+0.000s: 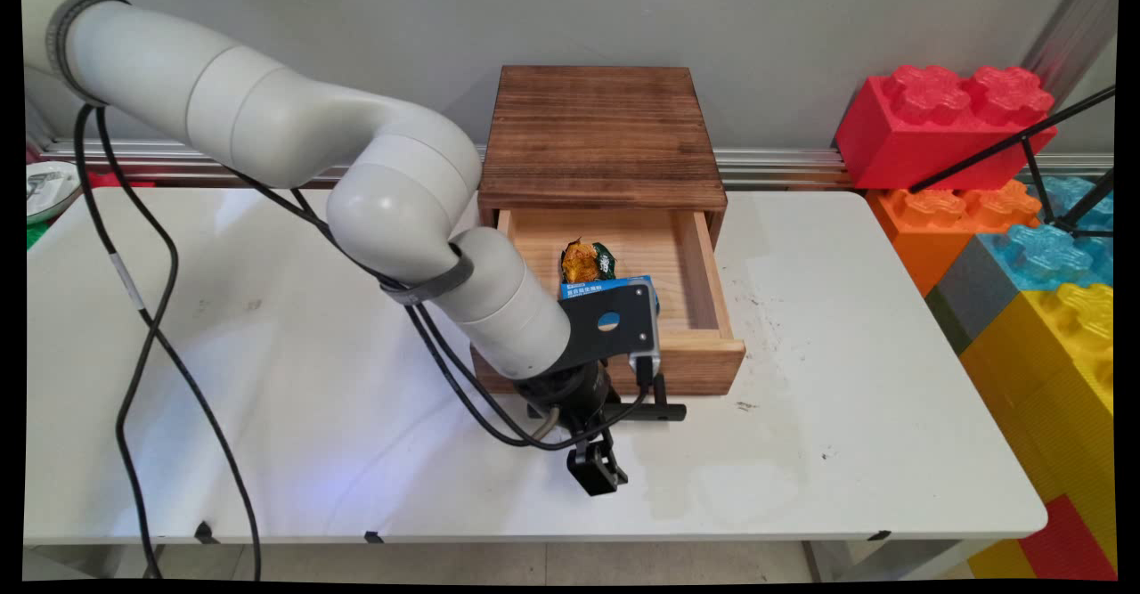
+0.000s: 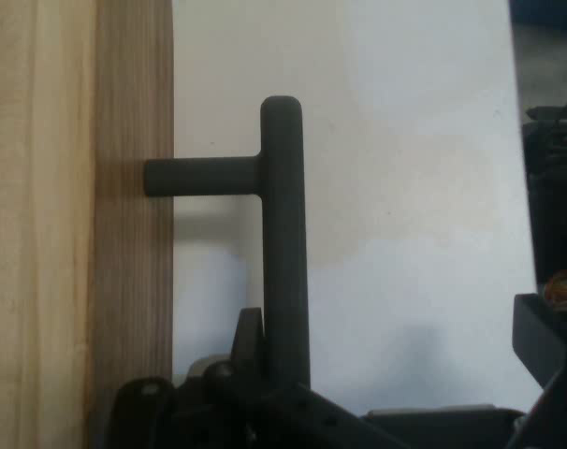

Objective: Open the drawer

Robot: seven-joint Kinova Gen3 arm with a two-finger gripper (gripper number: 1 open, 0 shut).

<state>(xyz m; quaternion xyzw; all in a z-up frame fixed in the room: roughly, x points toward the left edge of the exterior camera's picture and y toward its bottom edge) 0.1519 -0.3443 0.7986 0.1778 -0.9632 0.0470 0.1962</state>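
A: What does the main view show?
B: A wooden drawer (image 1: 623,309) pulled out, holding a snack packet (image 1: 588,261). The gripper (image 1: 595,469) hangs low in front of it.
A: And the hand view?
B: The black handle (image 2: 283,234) runs between the fingers (image 2: 249,341). They are open and do not clamp it.
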